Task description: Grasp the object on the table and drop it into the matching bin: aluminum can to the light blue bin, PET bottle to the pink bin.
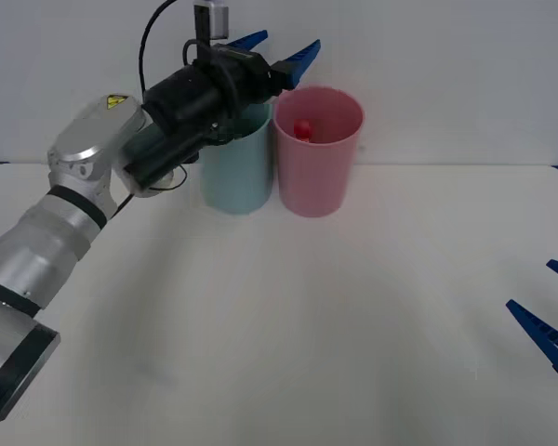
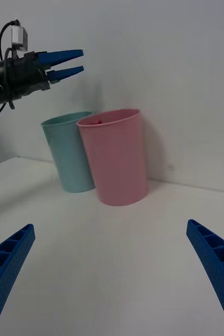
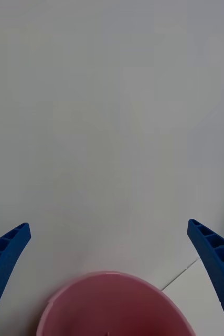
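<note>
PET bottle's red cap [image 1: 302, 129] shows inside round pink bin [image 1: 317, 163] — left fingers [image 1: 298, 61] spread, empty.

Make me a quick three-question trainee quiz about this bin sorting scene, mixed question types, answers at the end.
1. True or false: the left gripper is holding the PET bottle.
2. Which bin shows a red cap inside: A) the light blue bin or B) the pink bin?
3. Fill in: the right gripper waits well above the ____, its fingers open.

Key: 1 false, its fingers are open and empty above the bins; 2 B; 3 table.
</note>
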